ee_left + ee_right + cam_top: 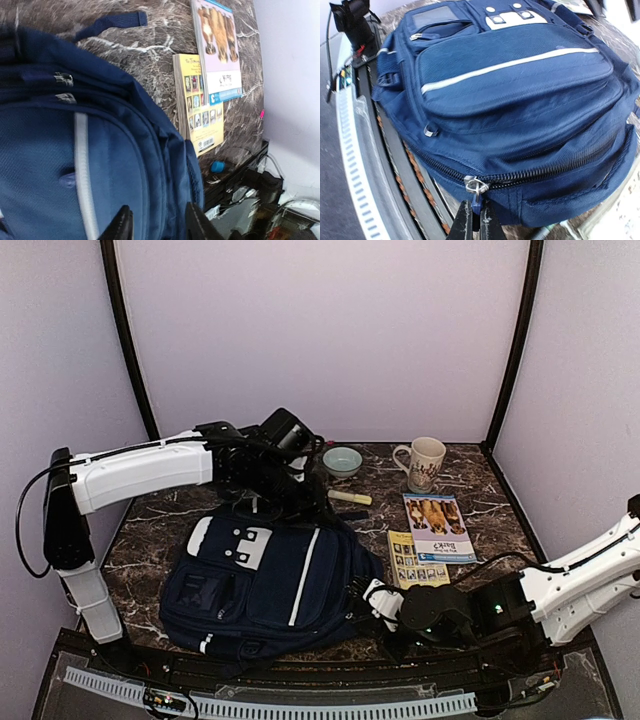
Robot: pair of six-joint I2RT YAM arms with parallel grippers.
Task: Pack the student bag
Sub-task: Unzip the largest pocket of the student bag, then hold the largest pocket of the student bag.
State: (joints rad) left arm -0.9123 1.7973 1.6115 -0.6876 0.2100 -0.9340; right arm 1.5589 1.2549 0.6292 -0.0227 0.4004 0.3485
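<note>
Marble table [492, 472], lilac walls [320, 330]; left claw [157, 225] agape, right claw [475, 216] tight on zip pull [476, 192]

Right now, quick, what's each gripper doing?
Left gripper: fingers open, holding nothing.
Right gripper: fingers closed on the student bag's zipper pull.

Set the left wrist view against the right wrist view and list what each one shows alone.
Left wrist only: a yellow book and a dog-cover book lying beside the student bag, and the left gripper, jaws apart. Right wrist only: the right gripper pinching the zipper pull, and the white patch. Both: the bag's navy fabric with a white stripe.
</note>
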